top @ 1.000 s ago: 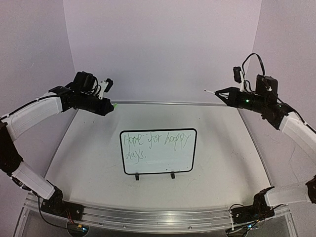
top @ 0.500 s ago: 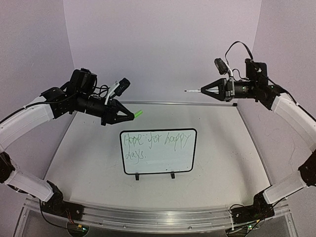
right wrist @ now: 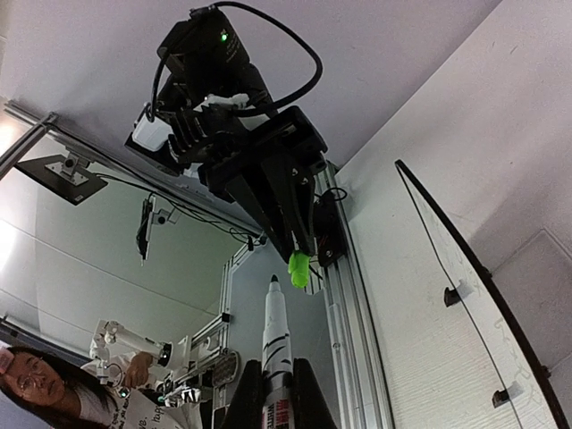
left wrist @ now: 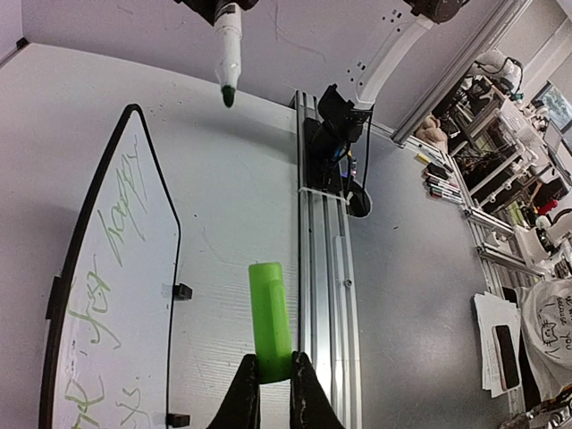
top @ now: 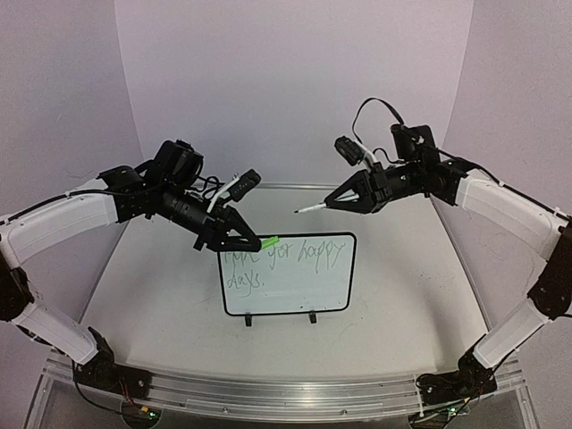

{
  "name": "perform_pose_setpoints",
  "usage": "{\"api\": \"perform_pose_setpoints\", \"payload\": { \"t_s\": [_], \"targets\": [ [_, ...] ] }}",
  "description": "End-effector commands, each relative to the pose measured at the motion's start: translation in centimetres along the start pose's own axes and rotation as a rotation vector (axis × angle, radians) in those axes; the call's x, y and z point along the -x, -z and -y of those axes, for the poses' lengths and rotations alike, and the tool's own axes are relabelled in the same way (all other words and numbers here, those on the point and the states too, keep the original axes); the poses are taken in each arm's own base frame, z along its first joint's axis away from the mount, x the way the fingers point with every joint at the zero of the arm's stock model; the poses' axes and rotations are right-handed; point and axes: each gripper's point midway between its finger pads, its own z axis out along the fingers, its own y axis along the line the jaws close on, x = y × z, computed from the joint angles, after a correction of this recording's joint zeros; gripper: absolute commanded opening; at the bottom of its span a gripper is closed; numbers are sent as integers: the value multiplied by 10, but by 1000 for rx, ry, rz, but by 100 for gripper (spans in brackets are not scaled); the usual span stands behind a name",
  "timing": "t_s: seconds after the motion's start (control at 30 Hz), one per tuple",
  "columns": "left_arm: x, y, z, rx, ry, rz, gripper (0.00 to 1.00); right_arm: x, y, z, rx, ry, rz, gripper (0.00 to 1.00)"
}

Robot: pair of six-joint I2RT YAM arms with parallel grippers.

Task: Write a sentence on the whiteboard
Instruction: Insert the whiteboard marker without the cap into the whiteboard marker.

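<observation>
The whiteboard (top: 295,290) stands upright at the table's middle, with the sentence (top: 295,253) in thin light-green writing on two lines. My left gripper (top: 257,243) hangs over the board's upper left corner, shut on a green marker cap (top: 270,240). My right gripper (top: 329,204) is shut on a white marker (top: 309,208), whose tip points left toward the cap with a gap between them. The left wrist view shows the cap (left wrist: 269,317) in my gripper (left wrist: 273,357), the marker (left wrist: 228,45) and the whiteboard (left wrist: 134,295). The right wrist view shows the marker (right wrist: 276,331) in my gripper (right wrist: 277,360), facing the cap (right wrist: 299,268).
An aluminium rail (top: 268,389) runs along the near table edge, with both arm bases bolted to it. Pale walls close the table at the back and sides. Two black feet clips (top: 248,319) stick out from the board's bottom edge.
Both arms have swung inward over the table. The left gripper carried the cap right and down to the board's corner. The right gripper brought the marker left and down toward it.
</observation>
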Motion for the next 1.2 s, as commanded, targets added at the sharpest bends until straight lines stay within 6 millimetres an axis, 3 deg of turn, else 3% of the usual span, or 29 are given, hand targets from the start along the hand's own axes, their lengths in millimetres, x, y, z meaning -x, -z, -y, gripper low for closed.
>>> {"api": "perform_pose_setpoints", "payload": {
  "t_s": [0.0,0.23,1.17],
  "targets": [
    [0,-2,12,-57,-28,5,0,-8,-15,-3,51,-1,-49,0],
    [-2,-3,12,-55,-28,4,0,-20,-27,4,65,-28,-87,0],
    [-1,-2,10,-34,-31,14,0,-39,-43,17,76,-69,-145,0]
  ]
}}
